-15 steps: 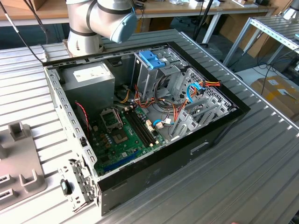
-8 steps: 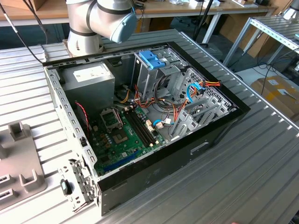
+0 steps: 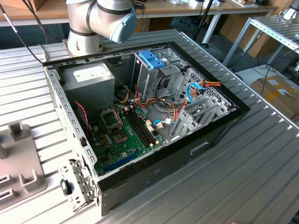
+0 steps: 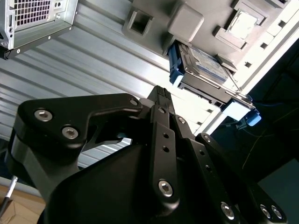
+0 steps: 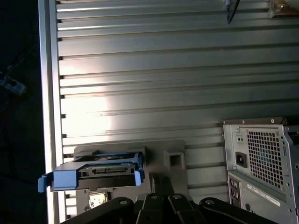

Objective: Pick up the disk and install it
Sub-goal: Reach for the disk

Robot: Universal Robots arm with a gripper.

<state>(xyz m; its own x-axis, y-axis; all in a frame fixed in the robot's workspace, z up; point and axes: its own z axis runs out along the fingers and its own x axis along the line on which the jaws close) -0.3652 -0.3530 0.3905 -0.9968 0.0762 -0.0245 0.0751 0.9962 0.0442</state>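
Note:
The disk (image 4: 205, 63) is a grey metal drive with a white-and-blue label and light-blue carrier rails. It rests in a grey fixture (image 4: 187, 21) near the table's edge. In the first wrist view the disk (image 5: 93, 173) lies edge-on with its blue rail facing the camera. My gripper (image 5: 161, 183) hangs above the table a short way from the disk and does not touch it. Its black fingers (image 4: 161, 100) are shut with nothing between them.
The open computer case (image 3: 154, 116) stands in the middle of the ribbed metal table (image 3: 252, 158), with a blue latch (image 3: 152, 58) on its drive cage. Its rear panel (image 5: 261, 163) is close to my gripper. Part of the grey fixture (image 3: 18, 158) lies at the exterior view's left.

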